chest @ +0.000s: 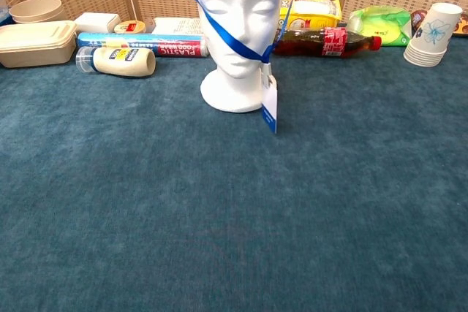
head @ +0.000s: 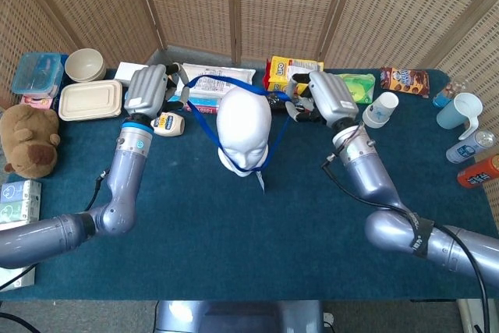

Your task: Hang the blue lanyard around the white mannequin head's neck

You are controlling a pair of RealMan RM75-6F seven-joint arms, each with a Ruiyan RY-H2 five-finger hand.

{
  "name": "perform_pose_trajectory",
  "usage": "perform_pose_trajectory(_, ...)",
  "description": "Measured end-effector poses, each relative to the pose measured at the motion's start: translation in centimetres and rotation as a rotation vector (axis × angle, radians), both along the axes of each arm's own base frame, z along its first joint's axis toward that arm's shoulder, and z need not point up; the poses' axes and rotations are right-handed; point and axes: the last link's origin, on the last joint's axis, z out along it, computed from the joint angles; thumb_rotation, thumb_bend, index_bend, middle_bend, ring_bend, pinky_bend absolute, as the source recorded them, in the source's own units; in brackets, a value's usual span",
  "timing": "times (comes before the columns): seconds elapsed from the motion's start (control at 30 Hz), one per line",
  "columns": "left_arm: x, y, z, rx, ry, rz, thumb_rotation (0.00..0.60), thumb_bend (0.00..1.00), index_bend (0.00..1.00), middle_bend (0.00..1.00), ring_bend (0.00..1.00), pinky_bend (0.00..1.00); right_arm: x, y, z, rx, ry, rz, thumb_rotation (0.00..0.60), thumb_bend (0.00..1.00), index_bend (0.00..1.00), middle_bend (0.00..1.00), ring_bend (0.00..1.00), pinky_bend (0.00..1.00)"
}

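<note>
The white mannequin head (head: 244, 128) (chest: 239, 27) stands upright in the middle of the blue table. The blue lanyard (head: 221, 83) (chest: 219, 25) is stretched wide around it, its strap passing behind the crown and crossing in front of the face in the chest view. Its badge (chest: 269, 104) hangs in front of the base. My left hand (head: 148, 91) holds the strap to the left of the head. My right hand (head: 327, 97) holds the strap on the other side. Neither hand shows in the chest view.
Behind the head lie a plastic wrap box (chest: 142, 44), a mayonnaise bottle (chest: 117, 61), a cola bottle (chest: 325, 39) and a yellow bag (head: 294, 73). A lidded container (head: 90, 100) and teddy bear (head: 30, 139) sit left. Paper cups (chest: 434, 34) stand right.
</note>
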Motion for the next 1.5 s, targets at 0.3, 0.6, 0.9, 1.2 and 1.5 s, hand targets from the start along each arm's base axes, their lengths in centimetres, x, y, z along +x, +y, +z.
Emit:
perform_pose_trajectory(0.3, -0.6, 0.8, -1.3, -0.005, 0.021, 0.022, 0.600, 0.48, 0.58, 1.00, 1.00, 1.00, -0.5, -1.1, -0.4, -0.009, 0.042, -0.027, 0.600, 0.47, 0.61, 1.00, 1.00, 1.00)
perform_pose_trajectory(0.6, -0.5, 1.7, -2.8, -0.004, 0.040, 0.045, 0.596, 0.48, 0.58, 1.00, 1.00, 1.00, -0.6, -2.9, -0.5, -0.039, 0.114, -0.060, 0.600, 0.47, 0.61, 1.00, 1.00, 1.00)
perform_pose_trajectory(0.9, -0.4, 2.3, -3.6, -0.010, 0.052, 0.065, 0.598, 0.47, 0.58, 1.00, 1.00, 1.00, -0.7, -4.1, -0.7, -0.046, 0.157, -0.082, 0.600, 0.46, 0.61, 0.96, 1.00, 1.00)
perform_pose_trajectory(1.2, -0.6, 2.1, -4.1, -0.075, 0.108, 0.090, 0.591, 0.22, 0.21, 0.41, 0.34, 0.50, -1.3, -5.5, -0.8, -0.027, 0.230, -0.118, 0.600, 0.32, 0.35, 0.43, 0.47, 0.55)
perform_pose_trajectory(1.5, -0.5, 1.9, -3.6, -0.121, 0.127, 0.102, 0.445, 0.08, 0.07, 0.16, 0.03, 0.18, -1.4, -6.4, -0.4, -0.016, 0.206, -0.135, 0.521, 0.25, 0.19, 0.22, 0.21, 0.25)
